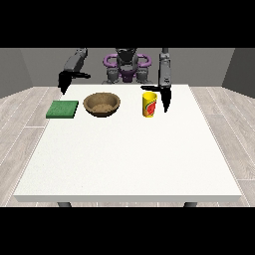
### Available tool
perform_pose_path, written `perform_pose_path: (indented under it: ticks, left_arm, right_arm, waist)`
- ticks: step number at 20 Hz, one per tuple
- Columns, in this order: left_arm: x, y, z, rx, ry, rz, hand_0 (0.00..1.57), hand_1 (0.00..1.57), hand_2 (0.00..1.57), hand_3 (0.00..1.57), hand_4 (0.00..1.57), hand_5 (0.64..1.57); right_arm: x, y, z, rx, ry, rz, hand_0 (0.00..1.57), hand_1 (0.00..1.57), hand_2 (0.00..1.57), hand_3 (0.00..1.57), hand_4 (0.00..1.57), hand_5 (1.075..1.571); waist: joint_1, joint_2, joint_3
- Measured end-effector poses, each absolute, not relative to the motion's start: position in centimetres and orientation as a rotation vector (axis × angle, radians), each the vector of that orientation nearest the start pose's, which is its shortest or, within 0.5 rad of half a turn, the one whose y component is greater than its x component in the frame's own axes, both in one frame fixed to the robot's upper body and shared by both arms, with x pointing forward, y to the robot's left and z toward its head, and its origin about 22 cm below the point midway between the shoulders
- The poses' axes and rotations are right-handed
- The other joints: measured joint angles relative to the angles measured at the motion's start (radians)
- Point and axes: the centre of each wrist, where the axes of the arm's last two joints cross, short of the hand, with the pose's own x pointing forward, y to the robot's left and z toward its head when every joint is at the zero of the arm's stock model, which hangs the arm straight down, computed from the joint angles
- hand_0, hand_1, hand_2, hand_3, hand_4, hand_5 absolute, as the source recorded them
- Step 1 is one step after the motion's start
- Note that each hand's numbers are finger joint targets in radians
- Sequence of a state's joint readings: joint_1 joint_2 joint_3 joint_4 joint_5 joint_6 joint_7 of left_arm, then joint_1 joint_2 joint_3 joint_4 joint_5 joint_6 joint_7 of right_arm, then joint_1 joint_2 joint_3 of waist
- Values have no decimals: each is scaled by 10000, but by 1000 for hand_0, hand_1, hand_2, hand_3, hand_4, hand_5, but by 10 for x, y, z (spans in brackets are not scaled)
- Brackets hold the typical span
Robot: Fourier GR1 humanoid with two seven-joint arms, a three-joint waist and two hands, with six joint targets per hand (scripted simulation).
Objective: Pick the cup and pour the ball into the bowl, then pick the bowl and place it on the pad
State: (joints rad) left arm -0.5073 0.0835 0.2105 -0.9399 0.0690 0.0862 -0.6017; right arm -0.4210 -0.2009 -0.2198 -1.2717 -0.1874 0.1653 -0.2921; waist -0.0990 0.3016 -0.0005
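Front view of the work surface (pixel 129 159) at the start of the pouring step. Three task items stand in a row along the far part of the surface: a green pad (pixel 63 109) at the left, a brown bowl (pixel 102 104) in the middle, and a yellow cup (pixel 149 104) with a red mark at the right. The ball cannot be seen from this angle and is presumably inside the cup.

The robot hand at the view's right (pixel 164 98) hangs just beside the cup's right side, fingers straight and pointing down, with the thumb (pixel 148 88) reaching out over the cup's rim. The hand is open and nothing is gripped; this posture reads as a pre-grasp that brackets the cup from the side, so that closing would hold it upright for the lift.

The robot hand at the view's left (pixel 64 79) hovers above and beyond the pad, well apart from the bowl, also open and holding nothing. It is probably kept back to leave the bowl free to receive the ball.

The layout suits the sequence: the bowl lies between cup and pad, so the cup need only tip leftward, and the bowl then has a short move left onto the pad. Neither step appears done.
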Motion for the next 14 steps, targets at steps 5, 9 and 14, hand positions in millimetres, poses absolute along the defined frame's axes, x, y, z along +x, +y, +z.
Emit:
perform_pose_path:
  ticks: [5,9,14]
  left_arm:
    - [370,250,-7,1566,-20321,1032,0,0,0,0,0,1317]
    - [379,248,-6,2009,-20530,1065,0,0,0,0,0,1325]
    - [384,259,-1,3283,-21107,1198,1301,1301,1571,1571,954,1559]
  right_arm:
    - [344,-298,76,1067,-20290,482,0,0,0,0,0,1568]
    - [346,-305,82,1135,-20606,677,0,0,0,0,0,1569]
    - [347,-308,102,1287,-21136,984,0,0,193,368,0,1569]
  waist:
    - [-359,411,0]
    - [-619,803,-1]
    - [-1097,1280,104]
